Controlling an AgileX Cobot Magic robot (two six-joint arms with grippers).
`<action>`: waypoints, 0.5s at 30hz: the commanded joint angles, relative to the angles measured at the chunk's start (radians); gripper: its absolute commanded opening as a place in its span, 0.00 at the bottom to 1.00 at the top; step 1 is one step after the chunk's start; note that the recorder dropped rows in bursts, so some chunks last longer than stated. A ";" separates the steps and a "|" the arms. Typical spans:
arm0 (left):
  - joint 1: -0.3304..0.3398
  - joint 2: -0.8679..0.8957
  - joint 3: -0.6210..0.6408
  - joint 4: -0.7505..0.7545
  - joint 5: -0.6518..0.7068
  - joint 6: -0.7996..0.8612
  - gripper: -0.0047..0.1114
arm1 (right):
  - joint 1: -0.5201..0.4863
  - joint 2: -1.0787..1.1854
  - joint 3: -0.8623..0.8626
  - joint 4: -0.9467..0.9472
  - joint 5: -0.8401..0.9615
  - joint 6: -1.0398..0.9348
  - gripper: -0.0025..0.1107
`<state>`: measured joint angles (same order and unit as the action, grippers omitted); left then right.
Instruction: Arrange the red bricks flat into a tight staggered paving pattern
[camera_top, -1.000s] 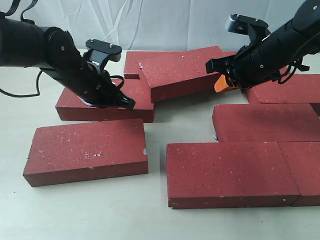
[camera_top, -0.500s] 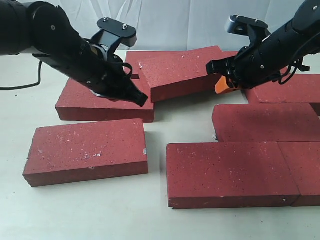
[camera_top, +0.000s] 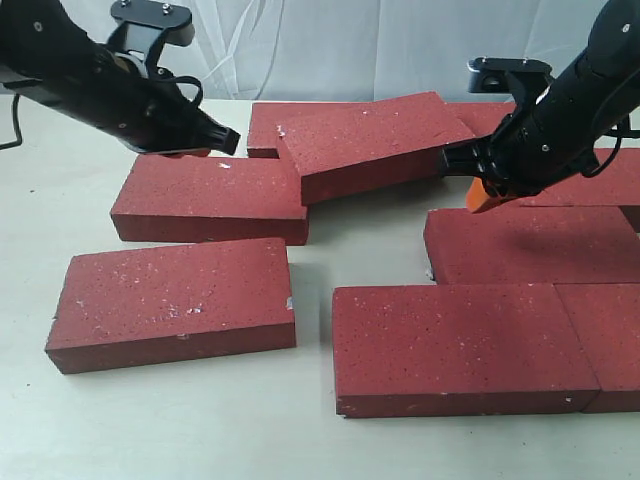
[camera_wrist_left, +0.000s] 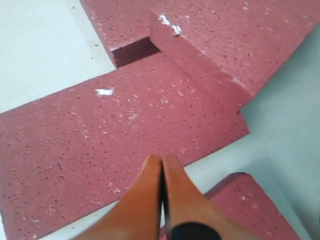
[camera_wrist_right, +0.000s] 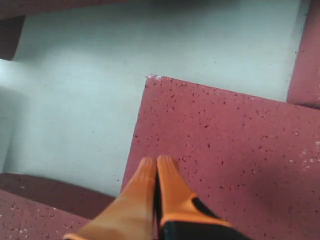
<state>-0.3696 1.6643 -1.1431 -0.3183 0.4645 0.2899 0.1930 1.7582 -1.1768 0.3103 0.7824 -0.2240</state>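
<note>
Both shut and empty: left hand (camera_top: 222, 143), right hand (camera_top: 483, 197). Risk: tilted brick (camera_top: 370, 140) (overlapping its neighbour (camera_top: 263, 124)) jams if pushed.

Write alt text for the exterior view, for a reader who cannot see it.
Dark-red bricks lie flat on a pale table, some butted together, others apart; one tilted brick at the back rests on a neighbour. Two black arms hover above them, left end effector and right end effector both shut and empty.
</note>
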 joint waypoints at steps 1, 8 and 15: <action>0.031 -0.004 -0.004 -0.007 -0.064 -0.008 0.04 | -0.002 -0.013 -0.005 0.003 -0.010 0.004 0.02; 0.038 0.111 -0.004 -0.138 -0.106 0.015 0.04 | -0.002 -0.013 -0.005 0.069 -0.009 0.004 0.02; 0.040 0.238 -0.004 -0.177 -0.232 0.106 0.04 | -0.002 -0.013 -0.005 0.071 -0.009 0.004 0.02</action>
<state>-0.3377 1.8713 -1.1431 -0.4761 0.3069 0.3823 0.1930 1.7505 -1.1768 0.3763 0.7761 -0.2201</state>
